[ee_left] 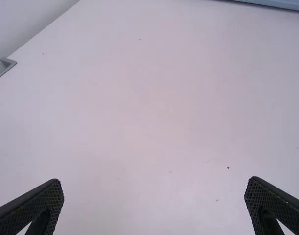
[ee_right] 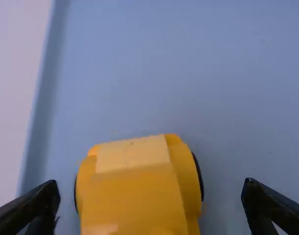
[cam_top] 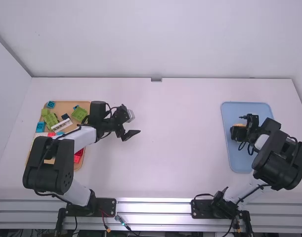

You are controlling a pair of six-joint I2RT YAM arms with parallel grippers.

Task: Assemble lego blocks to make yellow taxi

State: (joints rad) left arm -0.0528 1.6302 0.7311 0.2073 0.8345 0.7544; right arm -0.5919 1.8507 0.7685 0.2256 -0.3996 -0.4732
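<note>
While the right gripper (cam_top: 237, 133) has its fingers spread, yellow taxi (ee_right: 134, 196) between them, on blue tray (cam_top: 237, 159).

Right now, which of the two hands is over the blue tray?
The right hand, its open fingers above the blue tray and the yellow taxi there. The left hand, also open, is above the white table.

Lettering, labels, numbers, signs: none legible from where I stand.
</note>
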